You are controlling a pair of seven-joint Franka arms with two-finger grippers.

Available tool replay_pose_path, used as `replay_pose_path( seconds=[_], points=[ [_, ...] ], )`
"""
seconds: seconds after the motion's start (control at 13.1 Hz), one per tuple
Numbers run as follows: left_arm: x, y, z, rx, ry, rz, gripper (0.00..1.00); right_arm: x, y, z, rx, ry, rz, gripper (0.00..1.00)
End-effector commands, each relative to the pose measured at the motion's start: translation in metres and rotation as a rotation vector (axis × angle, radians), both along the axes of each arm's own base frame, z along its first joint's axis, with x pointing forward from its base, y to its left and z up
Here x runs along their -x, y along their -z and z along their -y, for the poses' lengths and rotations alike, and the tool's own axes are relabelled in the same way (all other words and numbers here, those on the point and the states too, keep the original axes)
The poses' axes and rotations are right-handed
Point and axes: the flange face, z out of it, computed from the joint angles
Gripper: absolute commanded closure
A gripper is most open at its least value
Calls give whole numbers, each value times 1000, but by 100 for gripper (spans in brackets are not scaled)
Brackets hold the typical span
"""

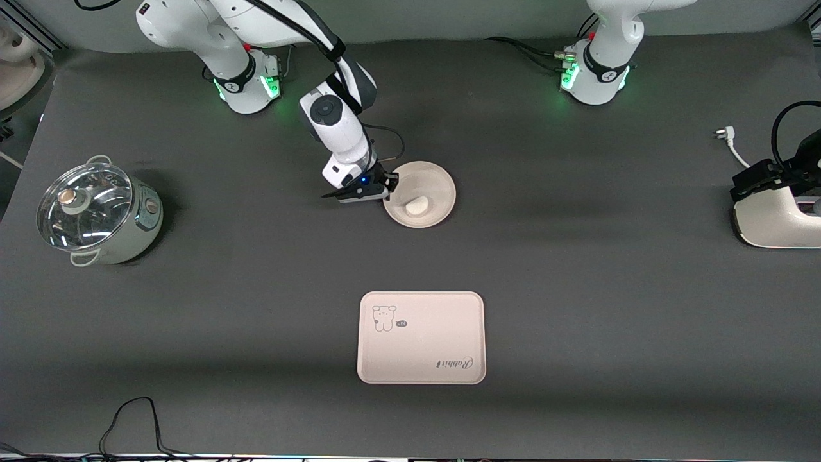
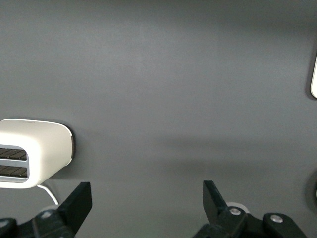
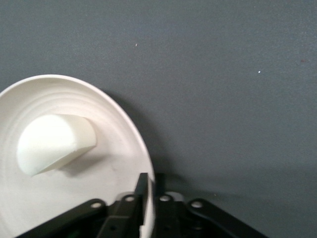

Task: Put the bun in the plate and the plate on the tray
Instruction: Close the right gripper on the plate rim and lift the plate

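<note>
The round cream-pink plate [image 1: 442,176] lies on the dark table, toward the robots' bases from the tray. The off-white half-moon bun [image 1: 417,206] lies in it. My right gripper [image 1: 388,186] is shut on the plate's rim at the side toward the right arm's end. In the right wrist view the plate [image 3: 99,109] holds the bun [image 3: 54,141], and the right gripper [image 3: 151,198] pinches the rim. The rectangular tray [image 1: 423,346] with the animal drawing and "Rabbit" lies nearer the front camera, bare. My left gripper [image 2: 148,203] is open and empty above bare table.
A pot with a glass lid [image 1: 96,212] stands at the right arm's end. A white toaster [image 1: 776,218] with a cable stands at the left arm's end and also shows in the left wrist view [image 2: 34,148]. A black cable [image 1: 135,417] lies at the front edge.
</note>
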Motion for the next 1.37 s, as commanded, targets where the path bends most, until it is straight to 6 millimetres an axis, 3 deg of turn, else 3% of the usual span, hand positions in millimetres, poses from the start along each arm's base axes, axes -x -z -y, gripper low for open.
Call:
replay_pose_path(
  seconds=[0.0, 0.3, 0.69, 0.99, 1.14, 1.3],
  points=[
    [-2, -5, -1, -16, 6, 11, 0, 1, -2, 0, -3, 5, -8, 100],
    [0, -7, 1, -16, 5, 8, 0, -3, -12, -1, -14, 8, -1, 100],
    [-1, -6, 2, -16, 1, 10, 0, -35, -98, 22, -60, -12, 18, 100],
    [-2, -4, 3, -16, 3, 7, 0, -38, -154, 17, -106, -9, 3, 100],
    [-2, -4, 3, -18, 4, 9, 0, -46, -163, 9, -118, -10, -3, 100],
    [-2, -4, 2, -19, 9, 9, 0, -77, -154, 5, -119, 18, 0, 100]
  ],
)
